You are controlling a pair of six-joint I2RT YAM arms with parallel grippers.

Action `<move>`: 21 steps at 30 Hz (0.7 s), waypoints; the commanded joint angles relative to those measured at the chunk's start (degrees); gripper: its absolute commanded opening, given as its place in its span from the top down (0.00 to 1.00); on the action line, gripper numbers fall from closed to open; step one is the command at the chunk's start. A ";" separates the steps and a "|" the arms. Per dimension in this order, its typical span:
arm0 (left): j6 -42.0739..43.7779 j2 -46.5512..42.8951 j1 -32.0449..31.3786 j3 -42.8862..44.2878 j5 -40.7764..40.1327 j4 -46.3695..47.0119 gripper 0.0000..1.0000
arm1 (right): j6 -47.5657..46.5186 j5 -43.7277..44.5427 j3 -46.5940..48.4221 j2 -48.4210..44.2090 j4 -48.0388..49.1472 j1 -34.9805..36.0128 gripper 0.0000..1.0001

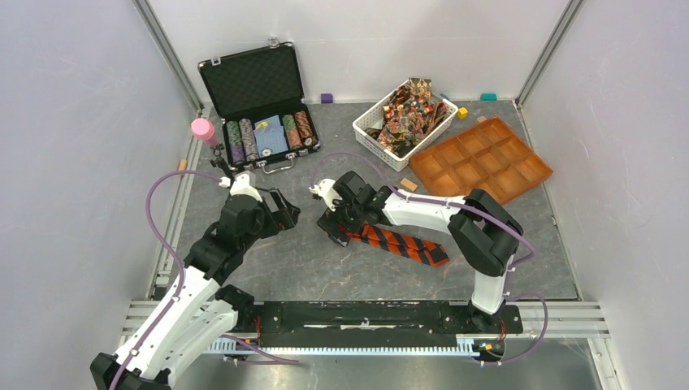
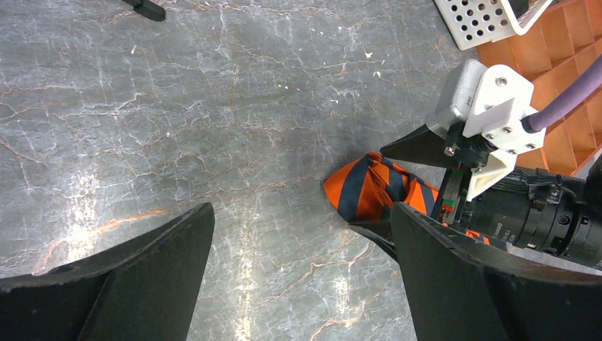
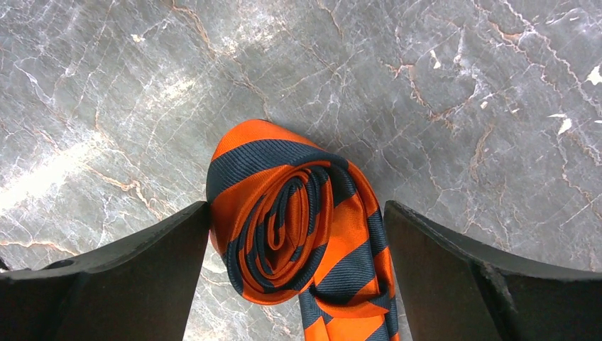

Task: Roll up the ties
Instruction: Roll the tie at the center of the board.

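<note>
Striped tie (image 1: 404, 244) lies mid-table with one end coiled into a loose spiral. The tail runs flat toward 4 o'clock in the top view. Right gripper (image 3: 296, 213) has its jaws wide, straddling the coiled end. Fingers (image 3: 142, 270) are close against both sides; can't tell if they squeeze. Left gripper (image 2: 302, 213) is at 9 o'clock of the coil, jaws wide over bare table (image 2: 213, 106), holding nothing. Patterned ties (image 1: 410, 110) are heaped in white basket (image 1: 378, 150) at 1 o'clock.

Striped tie coiled between spread fingers

The orange-and-dark tie (image 3: 298, 227) lies partly rolled on the grey marbled worktop (image 3: 106, 92). The coil sits inside the right end effector (image 3: 294, 213), whose dark fingers (image 3: 128, 277) flank it, and a loose tail trails toward the camera.
</note>
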 commanded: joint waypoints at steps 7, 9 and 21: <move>1.44 0.37 0.19 2.22 -0.74 0.94 0.00 | -0.57 -0.84 1.68 -1.05 0.57 0.05 0.09; 1.54 0.40 0.25 2.28 -0.73 0.92 0.00 | 0.01 -1.01 1.75 -1.16 0.72 0.02 0.10; 1.54 0.57 0.22 2.35 -0.50 0.93 0.00 | 4.62 -13.02 1.50 -1.48 2.65 -4.80 0.30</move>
